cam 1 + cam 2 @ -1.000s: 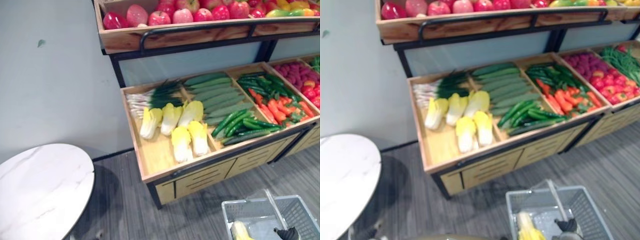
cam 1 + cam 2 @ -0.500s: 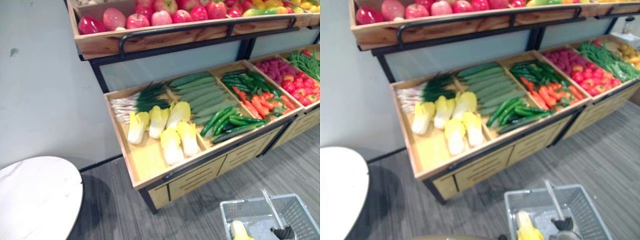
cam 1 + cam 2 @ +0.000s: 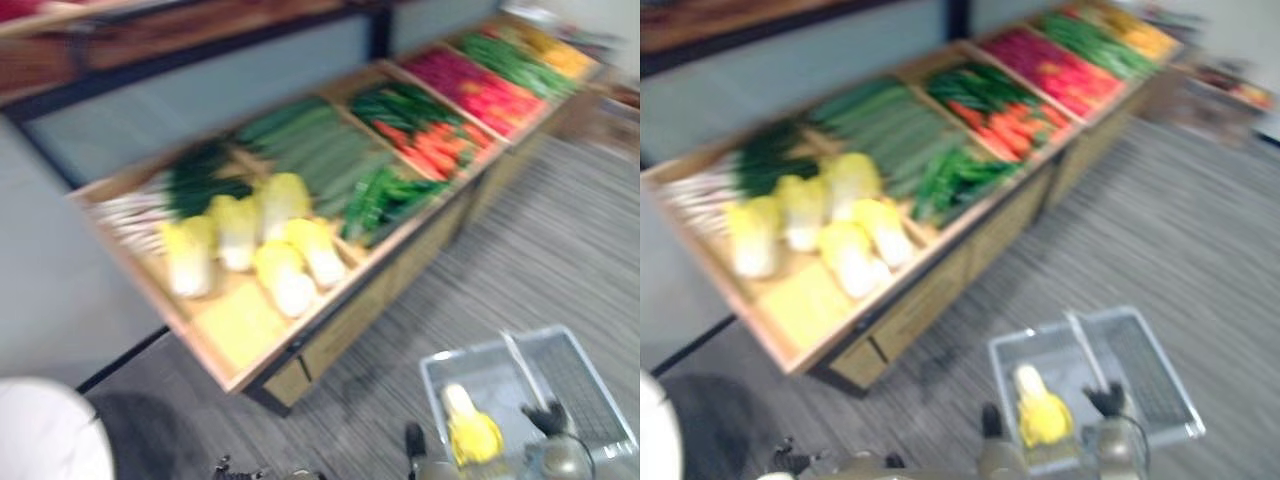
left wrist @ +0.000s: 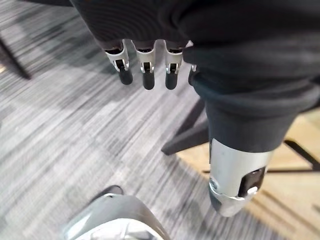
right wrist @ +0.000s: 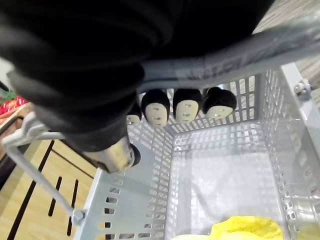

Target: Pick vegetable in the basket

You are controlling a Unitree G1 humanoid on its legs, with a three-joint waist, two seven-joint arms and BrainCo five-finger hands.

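Right robot hand (image 5: 182, 106) has its dark-tipped fingers curled over the grey bar handle (image 5: 235, 52) of a grey perforated plastic shopping basket (image 5: 150, 170), gripping it from above so that the basket hangs below the palm. From the head views the basket sits at about 5 o'clock, over the grey striped carpet floor (image 4: 65, 130), with the handle running across its middle. Inside it, on the side toward 7 o'clock, lies a yellow, pale-stemmed Chinese cabbage (image 3: 470, 437), its leafy end nearest the robot; the other half of the basket shows bare mesh. Left robot hand (image 4: 146, 60) hangs over the carpet with its fingers straight and relaxed and its thumb apart from them, holding nothing and touching nothing. A long, tilted wooden display stand (image 3: 232, 325) with divided trays stretches from 9 o'clock up to 1 o'clock, well apart from the basket. In the tray nearest 9 o'clock several more yellow Chinese cabbages (image 3: 238, 228) lie side by side, with a bunch of white-and-green spring onions (image 3: 165, 195) just beyond them toward 10 o'clock. The next tray toward 12 o'clock holds long pale-green gourds (image 3: 310, 150) at the back and darker green cucumbers (image 3: 385, 195) at the front. Beyond that come orange carrots (image 3: 435, 150) with dark green vegetables behind them, then a tray of red and pink produce (image 3: 480, 85) at 1 o'clock, too blurred to tell apart. Wooden drawer fronts with dark slots run along the stand's lower face.
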